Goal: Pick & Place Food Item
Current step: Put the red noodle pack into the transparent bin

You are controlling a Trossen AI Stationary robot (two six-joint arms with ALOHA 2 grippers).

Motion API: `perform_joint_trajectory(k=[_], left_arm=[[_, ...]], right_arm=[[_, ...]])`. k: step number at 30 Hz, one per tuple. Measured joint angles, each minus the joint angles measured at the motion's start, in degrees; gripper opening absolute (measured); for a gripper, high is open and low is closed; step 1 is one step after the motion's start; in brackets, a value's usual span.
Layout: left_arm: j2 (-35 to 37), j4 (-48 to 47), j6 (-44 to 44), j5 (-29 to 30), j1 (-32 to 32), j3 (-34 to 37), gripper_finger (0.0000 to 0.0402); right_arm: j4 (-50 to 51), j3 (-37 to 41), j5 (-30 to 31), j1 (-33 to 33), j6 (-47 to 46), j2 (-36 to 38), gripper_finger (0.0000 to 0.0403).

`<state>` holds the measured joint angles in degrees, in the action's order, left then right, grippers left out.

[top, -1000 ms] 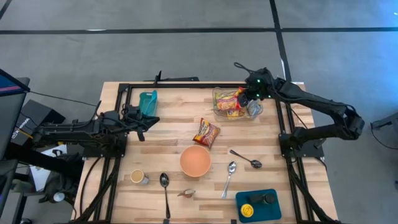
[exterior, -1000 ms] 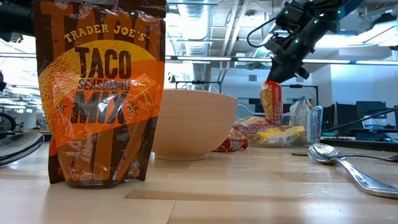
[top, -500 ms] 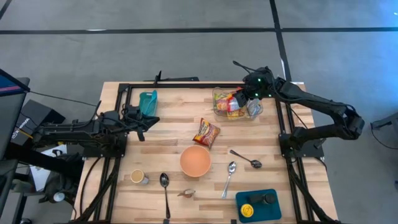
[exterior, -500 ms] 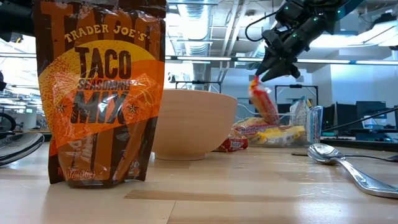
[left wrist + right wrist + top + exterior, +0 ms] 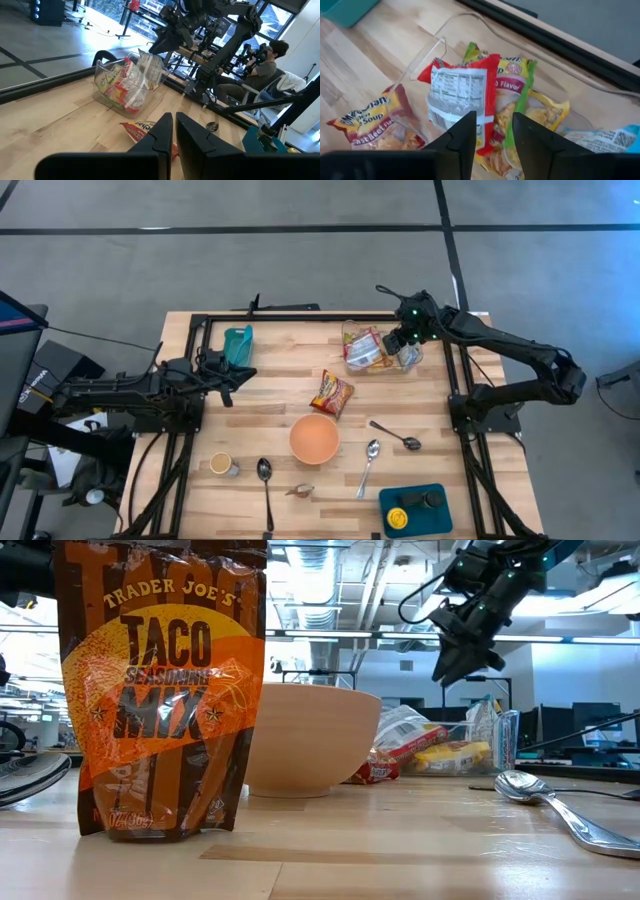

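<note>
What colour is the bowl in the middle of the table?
Light orange-peach bowl, clearest in the high view.

A clear bin (image 5: 350, 330) sits at the table's (image 5: 280, 350) far right, packets (image 5: 364, 350) piled in it — one leaning over its left rim. Another packet (image 5: 331, 392) lies near the middle, with a bowl (image 5: 314, 438) in front of it. Right of the bowl lie two spoons (image 5: 369, 464), a third (image 5: 265, 480) to its left. A cup (image 5: 221, 465) stands farther left — a tray (image 5: 415, 509) at the front right corner.
</note>
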<state>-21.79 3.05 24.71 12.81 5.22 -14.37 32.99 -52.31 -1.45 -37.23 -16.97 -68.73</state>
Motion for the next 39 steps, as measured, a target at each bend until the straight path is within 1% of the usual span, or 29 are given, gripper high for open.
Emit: perform_joint_trajectory(k=[9, 12, 17, 20, 22, 30, 35, 39], left_arm=[[0.0, 0.0, 0.0, 0.0, 0.0, 0.0, 0.0016], [-0.01, 0.0, 0.0, 0.01, 0.01, 0.0, 0.0016], [-0.01, 0.0, 0.0, -0.02, -0.01, 0.0, 0.0016], [0.01, 0.0, 0.0, -0.01, 0.0, 0.0, 0.0016], [0.0, 0.0, 0.0, 0.0, 0.0, 0.0, 0.0016], [0.0, 0.0, 0.0, 0.0, 0.01, 0.0, 0.0016], [0.01, 0.0, 0.0, -0.01, 0.01, 0.0, 0.0016], [-0.01, 0.0, 0.0, 0.0, 0.01, 0.0, 0.0016]], right_arm=[[1.7, 0.0, -0.06, 0.02, -0.77, 0.22, 0.0115], [2.87, 0.0, -0.62, 0.0, -1.97, 0.22, 0.0105], [4.87, 0.0, -4.64, 0.07, -2.12, 0.22, 0.0057], [5.83, 0.0, -4.68, 0.37, -2.14, 0.22, 0.002], [6.02, 0.0, -4.68, 0.29, -2.14, 0.22, 0.0006], [6.44, 0.0, -4.59, -1.19, -3.36, 0.22, 0.0033], [6.48, 0.0, -4.43, -2.22, -4.99, 0.22, 0.0035], [6.65, 0.0, -4.39, -3.01, -5.55, 0.22, 0.0028]])
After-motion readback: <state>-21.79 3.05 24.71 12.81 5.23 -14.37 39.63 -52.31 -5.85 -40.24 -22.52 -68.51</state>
